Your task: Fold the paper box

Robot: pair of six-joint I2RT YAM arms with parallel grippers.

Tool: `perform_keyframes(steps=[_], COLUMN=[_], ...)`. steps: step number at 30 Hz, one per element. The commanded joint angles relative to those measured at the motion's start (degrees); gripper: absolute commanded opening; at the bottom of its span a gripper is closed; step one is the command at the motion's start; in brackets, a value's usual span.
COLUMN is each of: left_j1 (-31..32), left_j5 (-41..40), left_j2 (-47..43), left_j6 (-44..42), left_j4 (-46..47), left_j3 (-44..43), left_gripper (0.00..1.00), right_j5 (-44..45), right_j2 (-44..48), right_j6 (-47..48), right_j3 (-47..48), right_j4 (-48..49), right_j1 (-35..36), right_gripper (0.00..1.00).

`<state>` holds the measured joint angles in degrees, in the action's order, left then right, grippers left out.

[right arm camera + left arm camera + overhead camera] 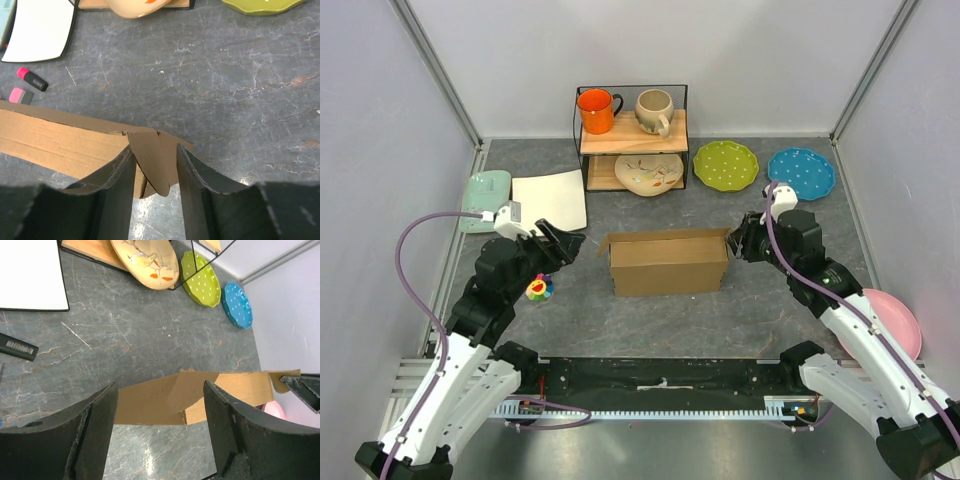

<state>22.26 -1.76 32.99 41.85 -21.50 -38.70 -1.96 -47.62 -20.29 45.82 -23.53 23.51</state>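
Observation:
The brown cardboard paper box (668,262) stands in the middle of the table with its top open and its end flaps up. My left gripper (563,245) is to the left of the box, open wide and apart from it. In the left wrist view the box (150,402) lies beyond the gripper (160,390), with nothing between the fingers. My right gripper (734,243) is at the box's right end. In the right wrist view its fingers (122,167) straddle a rounded end flap (155,160). The gripper (155,152) is only partly closed, the jaws still apart.
A wire rack (631,140) at the back holds an orange mug (596,110), a beige mug (655,110) and a patterned dish (648,173). Green (725,165), blue (801,172) and pink (898,318) plates lie to the right. A white square plate (550,200) and a small colourful toy (539,289) lie to the left.

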Motion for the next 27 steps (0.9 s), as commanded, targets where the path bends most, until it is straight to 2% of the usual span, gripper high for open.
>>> perform_keyframes(steps=[1,6,10,15,18,27], left_j1=[0.0,0.0,0.0,0.0,0.0,0.1], left_j5=[4.8,8.6,14.7,17.9,22.4,25.4], left_j2=[1.7,3.0,2.1,3.9,6.1,10.6], left_j6=[-6.3,-12.3,-16.7,-23.1,-25.7,-30.6], left_j4=[1.7,2.9,8.4,11.9,13.2,12.0], left_j3=[-3.0,-3.1,-1.5,-0.4,-0.1,-1.8], left_gripper=[0.75,0.75,0.75,0.75,0.72,0.57], right_j5=[-0.7,-0.9,-1.0,-1.4,-1.6,-2.3], right_j2=[0.2,0.4,0.2,0.0,0.2,-0.5], right_j6=[-0.2,-0.5,-0.8,-0.8,-1.2,-1.7], right_j3=[-0.7,-1.3,-1.3,-1.1,-1.2,-0.1], right_j4=[2.3,2.2,2.2,1.8,1.9,1.6], right_j1=[0.6,0.7,0.8,0.8,0.8,0.9], right_gripper=[0.43,0.40,0.40,0.38,0.37,0.34])
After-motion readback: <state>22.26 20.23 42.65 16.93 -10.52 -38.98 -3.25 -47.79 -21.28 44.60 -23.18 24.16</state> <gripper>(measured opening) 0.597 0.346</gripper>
